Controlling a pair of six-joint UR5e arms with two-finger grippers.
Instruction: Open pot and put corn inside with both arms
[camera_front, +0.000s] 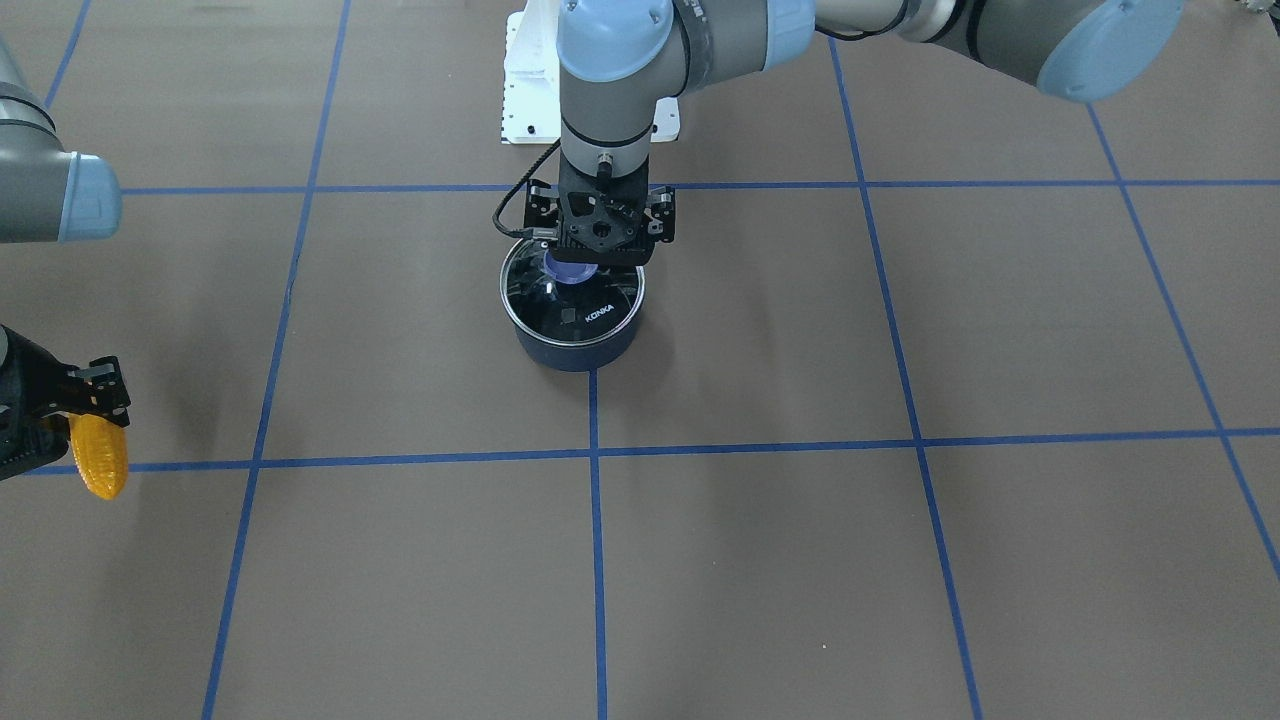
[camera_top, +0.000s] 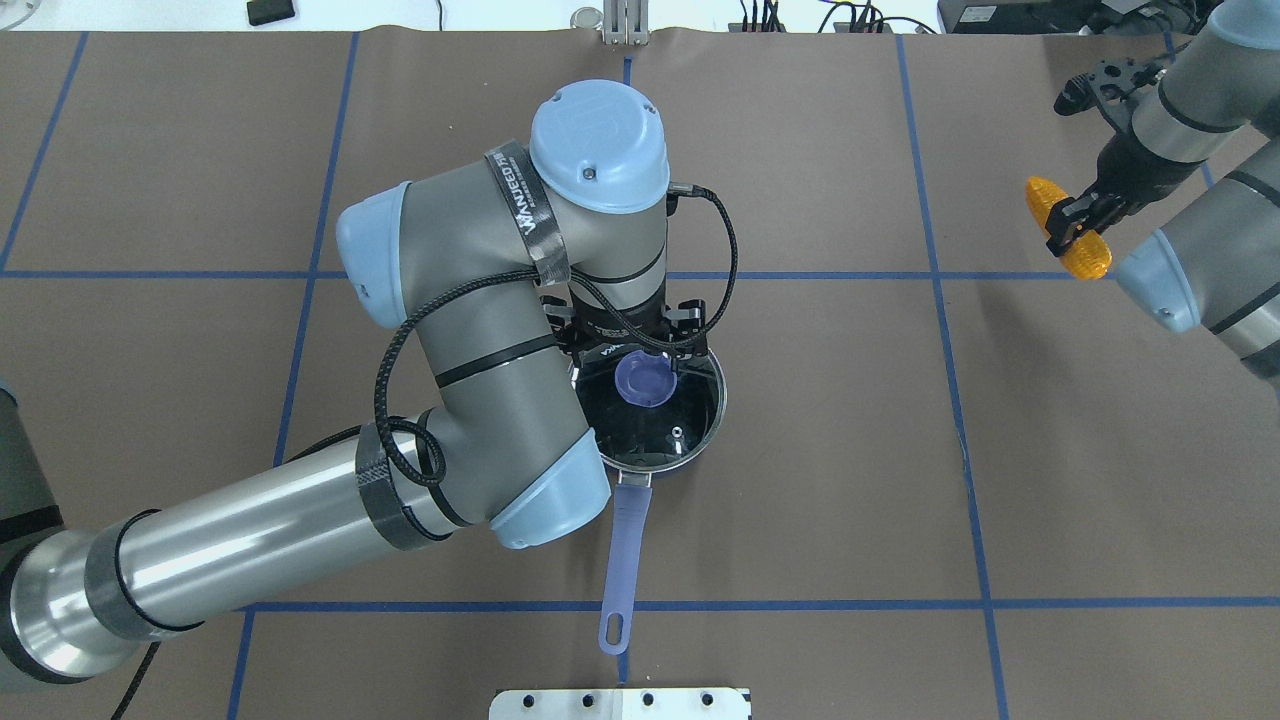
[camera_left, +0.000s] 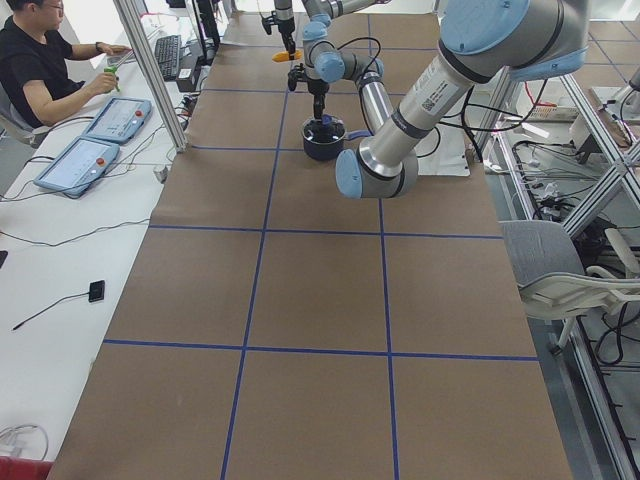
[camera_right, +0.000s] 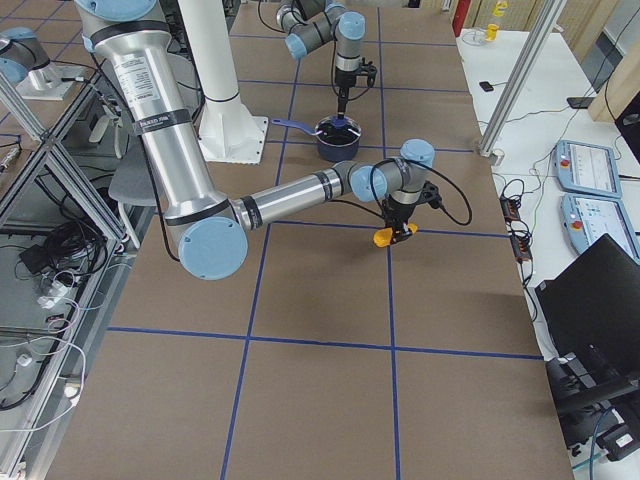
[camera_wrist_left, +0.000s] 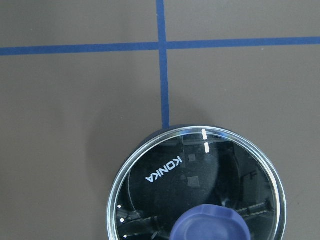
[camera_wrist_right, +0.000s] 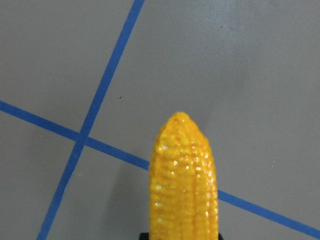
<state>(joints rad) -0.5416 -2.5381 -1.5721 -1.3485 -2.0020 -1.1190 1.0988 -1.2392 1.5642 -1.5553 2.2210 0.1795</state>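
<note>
Pot: stands near the middle of the surface, at the end of a blue tape line. Its long handle points back toward the robot.
Lid: clear glass with a metal rim, lying on the pot's rim. The pot is not yet open.
Knob: purple, at the lid's centre. We see no other place on the lid to take hold of it.
Left arm: reaches over the pot, wrist pointing straight down.
Left jaws: right at the knob. The fingers are hidden by the wrist and do not show in the left wrist view, so we cannot tell whether they grip it.
Corn: well apart from the pot, off on the robot's right, and apparently held clear of the surface.
Right jaws: closed across the cob, with the tapered tip sticking out past them.
Handling, lid: we judge it rigid, fragile and smooth. Lift it straight up by the knob and set it down gently.
Handling, pot: we judge it stiff and light enough to shift if the lid drags.
Handling, corn: we judge it a light, hard toy whose bumpy kernels give grip. Its taper could let it slip, so the hold belongs on the thicker part.
Step in hand: we judge it to be taking the lid off, with the corn waiting.
</note>
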